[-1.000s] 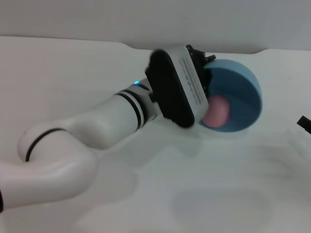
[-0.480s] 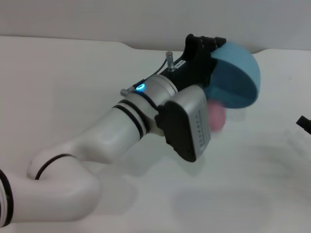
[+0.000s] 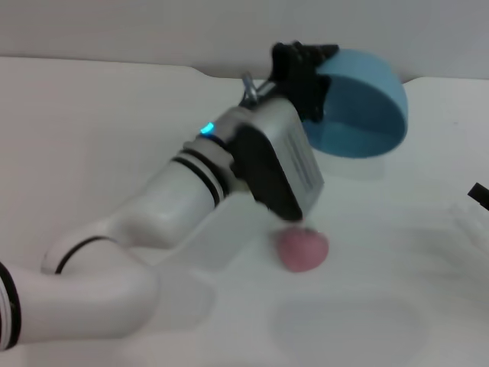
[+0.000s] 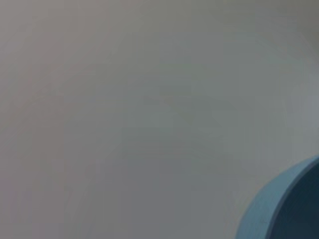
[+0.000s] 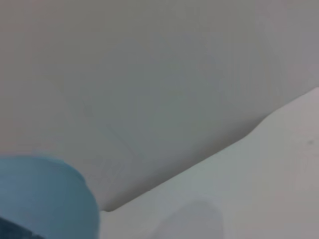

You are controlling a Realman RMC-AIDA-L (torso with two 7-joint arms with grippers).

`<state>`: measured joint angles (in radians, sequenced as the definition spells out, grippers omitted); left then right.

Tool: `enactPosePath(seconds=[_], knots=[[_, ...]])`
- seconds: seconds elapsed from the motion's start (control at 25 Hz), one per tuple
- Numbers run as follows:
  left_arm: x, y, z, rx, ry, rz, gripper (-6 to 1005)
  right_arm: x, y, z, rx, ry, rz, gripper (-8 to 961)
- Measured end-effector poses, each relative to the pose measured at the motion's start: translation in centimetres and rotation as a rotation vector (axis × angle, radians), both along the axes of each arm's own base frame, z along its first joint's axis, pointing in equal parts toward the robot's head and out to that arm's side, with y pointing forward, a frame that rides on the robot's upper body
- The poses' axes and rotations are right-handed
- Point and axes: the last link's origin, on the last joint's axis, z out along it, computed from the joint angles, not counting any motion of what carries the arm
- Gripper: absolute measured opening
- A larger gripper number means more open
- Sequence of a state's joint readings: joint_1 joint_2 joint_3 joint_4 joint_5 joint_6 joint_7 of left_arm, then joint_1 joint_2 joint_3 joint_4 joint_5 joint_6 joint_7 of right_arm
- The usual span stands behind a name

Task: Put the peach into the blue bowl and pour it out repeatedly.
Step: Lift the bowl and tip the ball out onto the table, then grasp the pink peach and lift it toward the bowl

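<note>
The blue bowl (image 3: 357,115) is held up off the white table, tipped on its side with its opening facing front; I see nothing in it. My left gripper (image 3: 309,76) is shut on the bowl's left rim. The pink peach (image 3: 302,250) lies on the table in front of and below the bowl, just beyond the left wrist housing. The bowl's rim shows in the left wrist view (image 4: 279,209) and its outer wall in the right wrist view (image 5: 45,199). Only a dark tip of my right gripper (image 3: 480,194) shows at the right edge, parked.
The white table (image 3: 397,306) spreads around the peach. Its back edge meets a pale wall (image 3: 153,30) with a step behind the bowl. My left arm (image 3: 153,222) lies across the left and middle of the table.
The left gripper tipped the bowl over and lifted it. The peach fell out of the bowl and dropped to the table in front.
</note>
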<state>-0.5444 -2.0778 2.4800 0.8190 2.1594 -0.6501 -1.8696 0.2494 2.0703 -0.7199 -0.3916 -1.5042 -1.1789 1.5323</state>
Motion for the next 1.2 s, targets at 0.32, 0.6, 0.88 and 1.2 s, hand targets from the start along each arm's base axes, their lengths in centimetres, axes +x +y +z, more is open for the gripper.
enactPosePath(seconds=[0.32,0.6,0.88,1.2], knots=[[-1.6,6.1,3.8,-0.203,-0.267,0.494,1,-1.7,2.5,-0.2,-0.001,-0.056,0.085,491],[-5.2,8.8,8.4,-0.468,-0.216,1.007,1,-4.0,5.0,-0.7,-0.059,-0.114,0.188,497],[-7.2,7.8,11.7,-0.422,-0.151,1.295,1,-7.5,7.8,-2.0,-0.183,-0.233,0.353,503],[-9.4,5.2,14.3,-0.494,-0.233,1.465,1,-13.3,10.2,-4.2,-0.431,-0.403,0.569,510]])
